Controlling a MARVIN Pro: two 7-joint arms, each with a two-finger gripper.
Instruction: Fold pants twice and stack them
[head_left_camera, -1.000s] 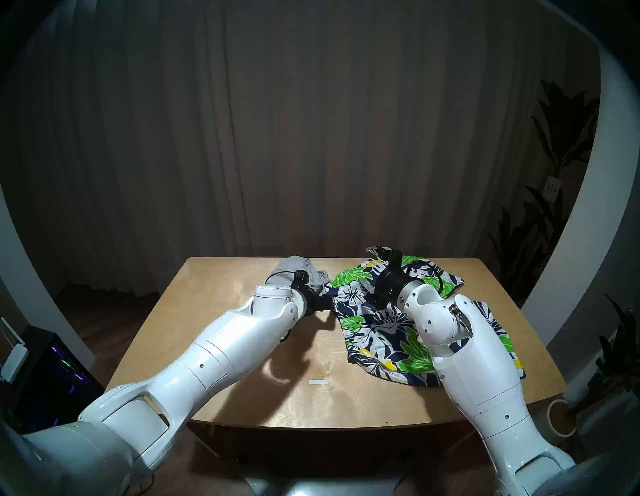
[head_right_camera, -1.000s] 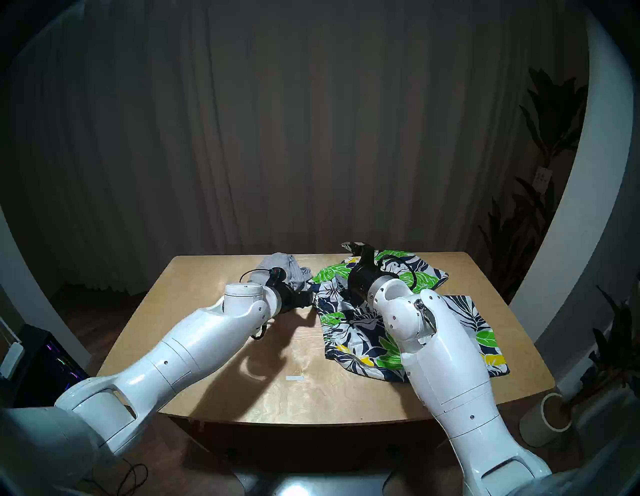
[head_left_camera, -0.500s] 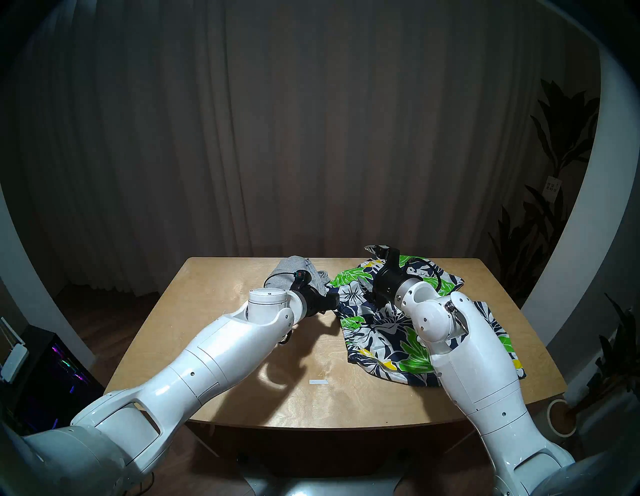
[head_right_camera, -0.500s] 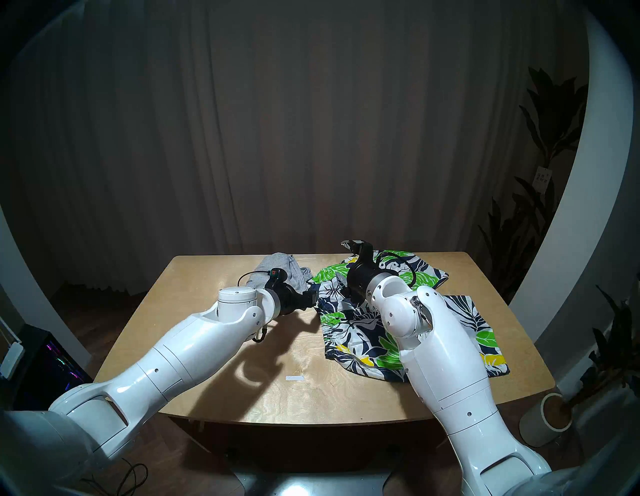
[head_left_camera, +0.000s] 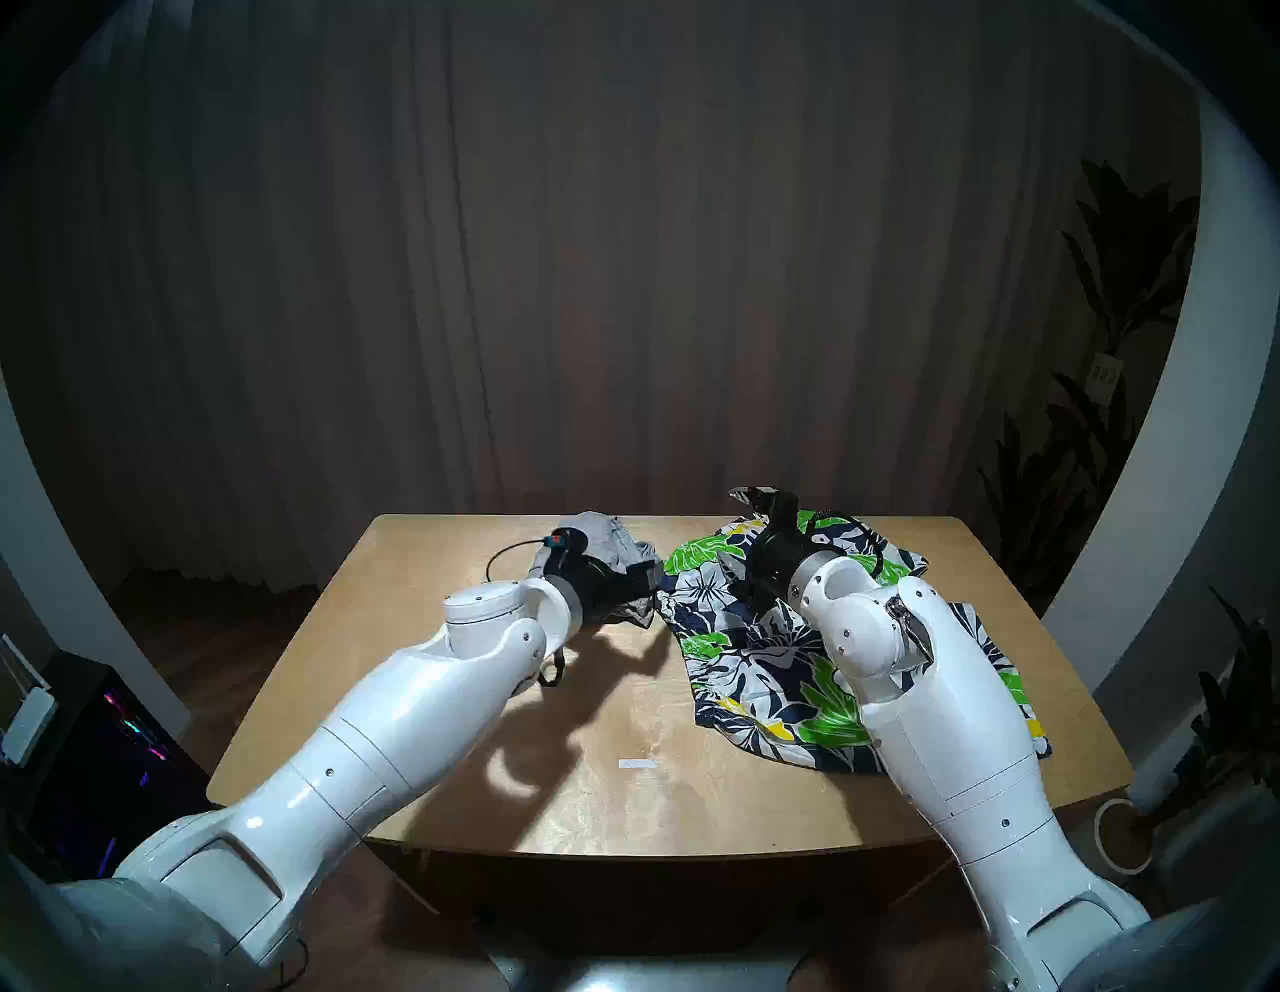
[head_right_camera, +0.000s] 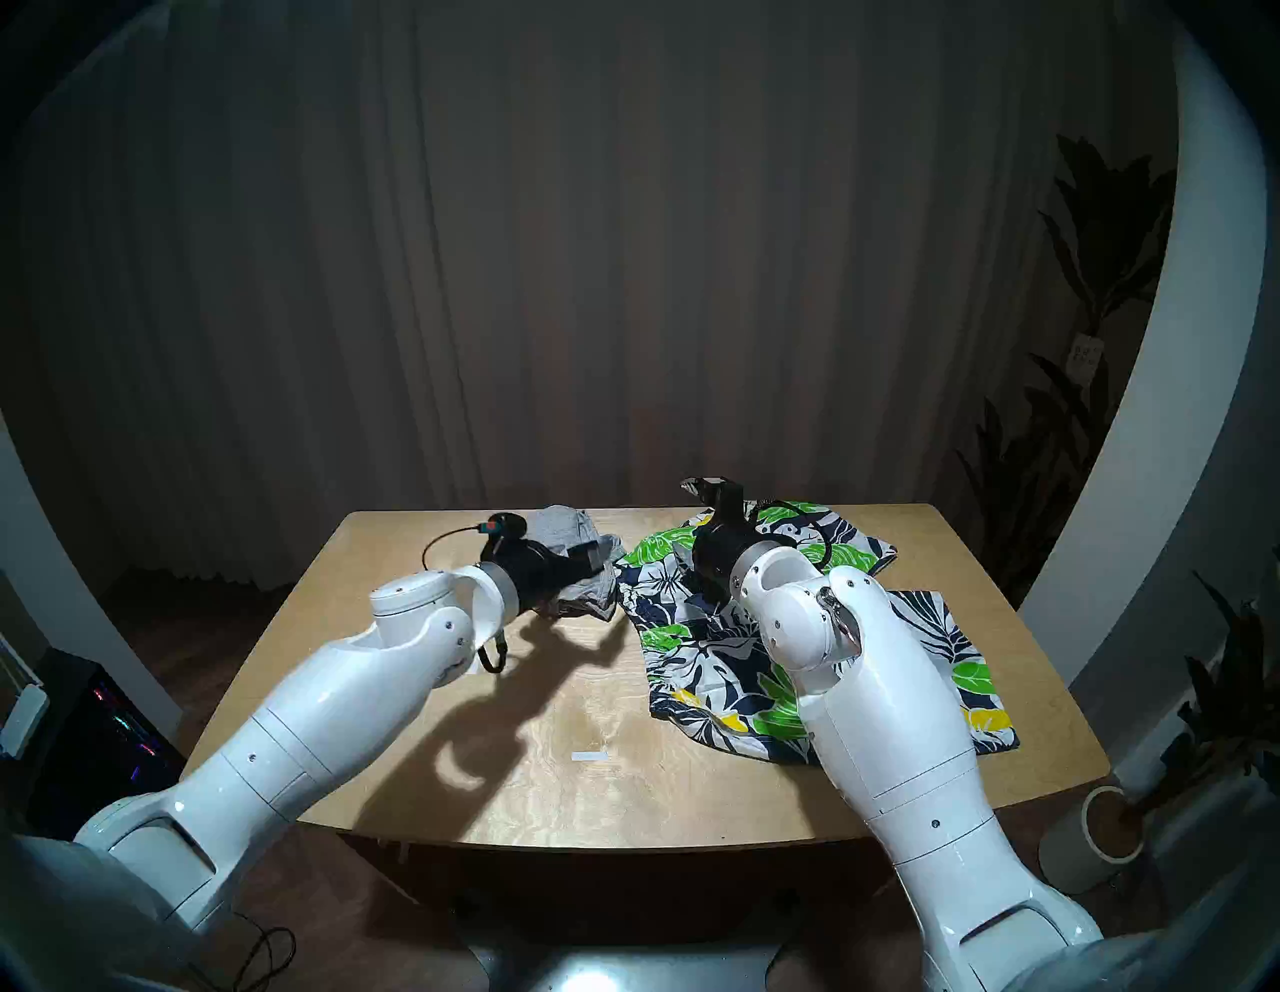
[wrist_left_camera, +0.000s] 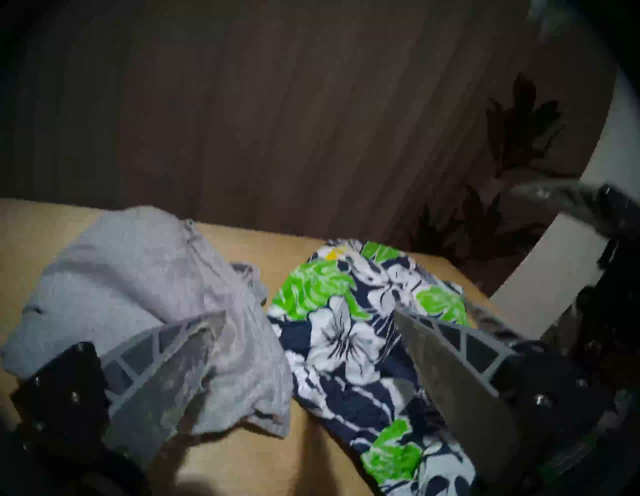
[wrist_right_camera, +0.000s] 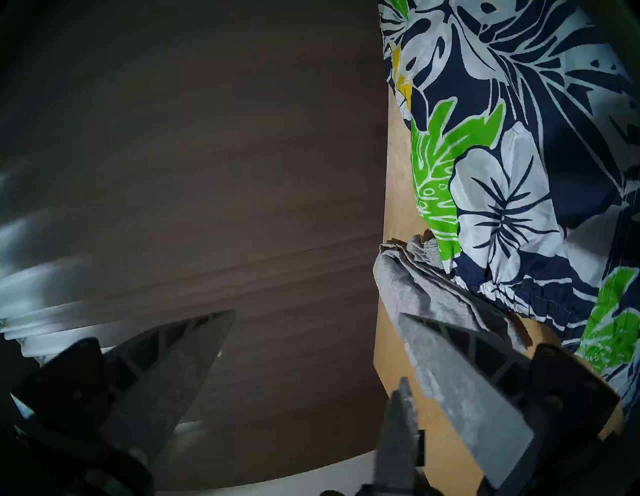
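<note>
Lighting: dim room; one source above and behind me brightens the wooden table (head_left_camera: 623, 796); curtain (head_left_camera: 623, 277) beyond the table dark. Shadows: my arms cast hard dark shapes on the table near its front edge. Glare: sheen patches mid-table; highlights on my white arm shells. Distortion: fisheye, black vignette rim, table edges bowed. Blur: my left wrist view soft and smeared; right wrist view streaked at its left.
</note>
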